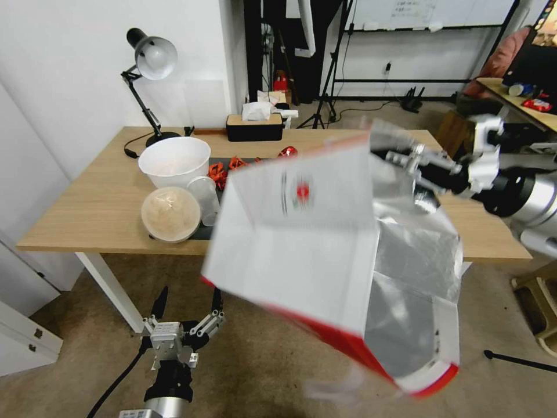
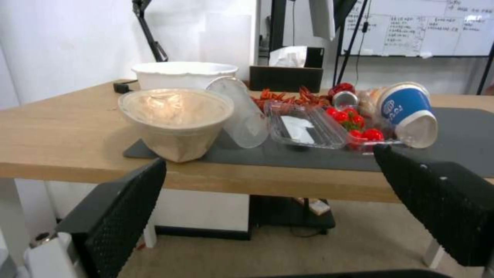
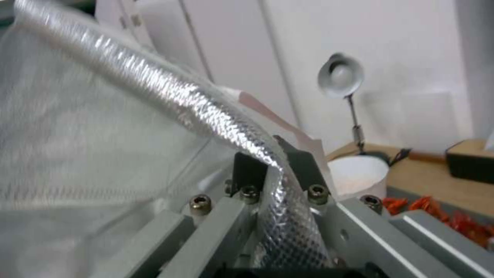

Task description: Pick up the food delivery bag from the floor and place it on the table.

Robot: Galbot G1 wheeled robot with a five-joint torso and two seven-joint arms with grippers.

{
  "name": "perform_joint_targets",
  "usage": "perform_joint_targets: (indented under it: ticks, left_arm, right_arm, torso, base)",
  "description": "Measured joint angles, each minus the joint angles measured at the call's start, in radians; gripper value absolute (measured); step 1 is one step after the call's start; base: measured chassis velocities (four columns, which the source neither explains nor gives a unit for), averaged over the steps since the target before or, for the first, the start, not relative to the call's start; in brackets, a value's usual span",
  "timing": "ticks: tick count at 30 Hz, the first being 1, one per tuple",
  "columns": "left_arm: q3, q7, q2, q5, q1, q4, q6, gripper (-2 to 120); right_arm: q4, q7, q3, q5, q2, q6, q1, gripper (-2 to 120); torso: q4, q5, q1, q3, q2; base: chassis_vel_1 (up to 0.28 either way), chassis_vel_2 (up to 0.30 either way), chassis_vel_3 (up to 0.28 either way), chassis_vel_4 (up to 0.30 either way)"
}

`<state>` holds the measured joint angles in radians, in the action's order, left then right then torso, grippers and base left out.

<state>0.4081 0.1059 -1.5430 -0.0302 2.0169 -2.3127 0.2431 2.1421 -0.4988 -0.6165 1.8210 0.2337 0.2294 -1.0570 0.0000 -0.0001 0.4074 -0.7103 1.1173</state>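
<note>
The food delivery bag, white with red bottom edges and a small red logo, hangs tilted in the air in front of the table, off the floor. My right gripper is shut on its silver foil rim at the upper right. In the right wrist view the foil rim is pinched in my right gripper. My left gripper hangs in front of the table, higher than its top, open and empty. Its black pads frame the left wrist view.
On the table stand a white bowl, a lidded bowl, a desk lamp and a tissue box. A clear tray, tomatoes and a tipped blue cup lie on the dark mat.
</note>
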Motion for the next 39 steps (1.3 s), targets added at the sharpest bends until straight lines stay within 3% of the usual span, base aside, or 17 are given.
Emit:
perform_joint_targets:
  ticks: [4,7,9,12,13,16,17,19,21,23,39]
  left_arm:
    - [0.0,0.002,0.002,0.0,-0.002,0.003,0.001,100]
    - [0.0,0.005,0.006,0.0,-0.006,0.01,0.006,100]
    - [0.0,0.005,0.006,0.0,-0.007,0.011,0.006,100]
    - [-0.002,0.006,0.008,0.0,-0.013,0.016,0.006,100]
    - [-0.002,0.006,0.008,0.0,-0.013,0.016,0.006,100]
    - [-0.002,0.005,0.012,0.001,-0.011,0.02,0.006,100]
    - [-0.002,0.005,0.012,0.001,-0.011,0.02,0.006,100]
    - [-0.002,0.005,0.014,0.003,-0.01,0.024,0.008,100]
    - [-0.002,0.005,0.014,0.003,-0.01,0.025,0.008,100]
    - [-0.003,0.005,0.013,0.007,-0.012,0.03,0.01,100]
    - [-0.008,0.007,0.01,0.036,-0.01,0.046,0.023,100]
  right_arm:
    - [0.012,0.088,0.012,0.042,0.007,-0.016,0.036,0]
    - [0.033,0.275,0.025,0.099,0.022,-0.051,0.084,0]
    - [0.035,0.307,0.026,0.107,0.024,-0.055,0.09,0]
    - [0.046,0.505,0.039,0.147,0.043,-0.082,0.133,0]
    - [0.046,0.505,0.039,0.147,0.043,-0.082,0.133,0]
    - [0.047,0.692,0.052,0.196,0.065,-0.113,0.189,0]
    - [0.047,0.692,0.052,0.196,0.065,-0.113,0.189,0]
    - [0.03,0.796,0.056,0.222,0.081,-0.132,0.225,0]
    - [0.028,0.807,0.057,0.224,0.083,-0.134,0.228,0]
    - [0.003,0.907,0.061,0.231,0.103,-0.153,0.253,0]
    - [-0.103,1.266,0.092,0.219,0.222,-0.192,0.329,0]
  torso:
    - [-0.0001,0.0,0.0,0.0,0.0]
    - [-0.0001,0.0,0.0,0.0,0.0]
    - [-0.0001,0.0,0.0,0.0,0.0]
    - [-0.0002,0.0001,0.0,0.0,0.0]
    - [-0.0002,0.0001,0.0,0.0,0.0]
    - [0.0,0.0002,0.0,0.0,0.0]
    - [0.0,0.0002,0.0,0.0,0.0]
    - [-0.0001,0.0001,0.0,0.0,0.0]
    - [-0.0001,0.0002,0.0,0.0,0.0]
    - [-0.0001,0.0003,0.0,0.0,0.0]
    - [0.0,0.0001,0.0,0.0,-0.001]
  base:
    - [0.0,0.0,0.0,0.0]
    - [0.0,0.0,0.0,0.0]
    - [0.0,0.0,0.0,0.0]
    - [0.0,0.0,0.0,0.0]
    - [0.0,0.0,0.0,0.0]
    - [0.0,0.0,0.0,0.0]
    - [0.0,0.0,0.0,0.0]
    - [0.0,0.0,0.0,0.0]
    - [0.0,0.0,0.0,0.0]
    - [0.0,0.0,0.0,0.0]
    - [0.0,0.0,0.0,0.0]
